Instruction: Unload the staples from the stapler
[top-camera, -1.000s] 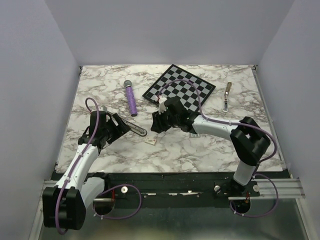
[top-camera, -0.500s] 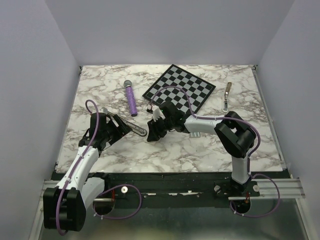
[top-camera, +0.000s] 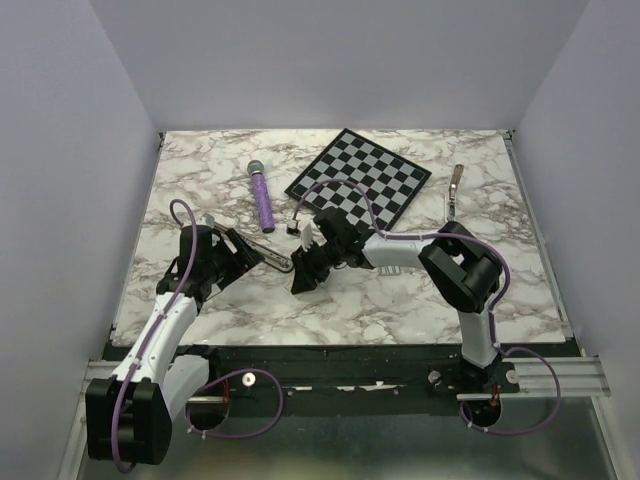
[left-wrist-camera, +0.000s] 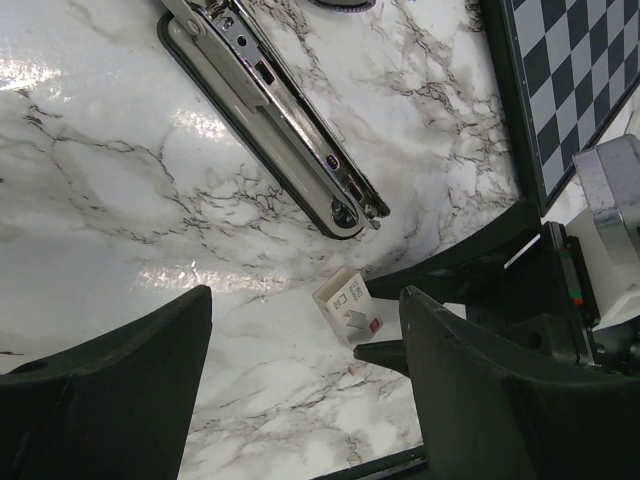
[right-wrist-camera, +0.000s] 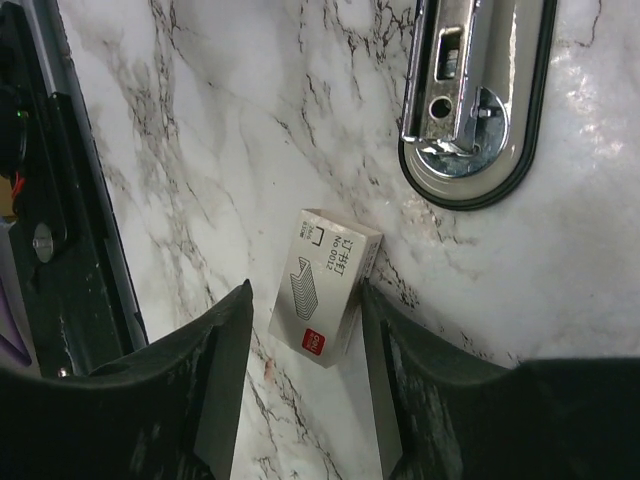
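From above, I saw the stapler (top-camera: 274, 261) flat on the marble table (top-camera: 400, 300), between the left gripper (top-camera: 243, 256) and the right gripper (top-camera: 303, 279).

On the left wrist, the fingers stood wide apart and empty, with the stapler lying just beyond their tips.

On the right wrist, the jaws stood part-spread astride a small staple box (right-wrist-camera: 325, 285), and the stapler's rounded end lay just past it.

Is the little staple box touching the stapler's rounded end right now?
No: in the right wrist view a strip of bare table shows between the staple box and the rounded end of the stapler.
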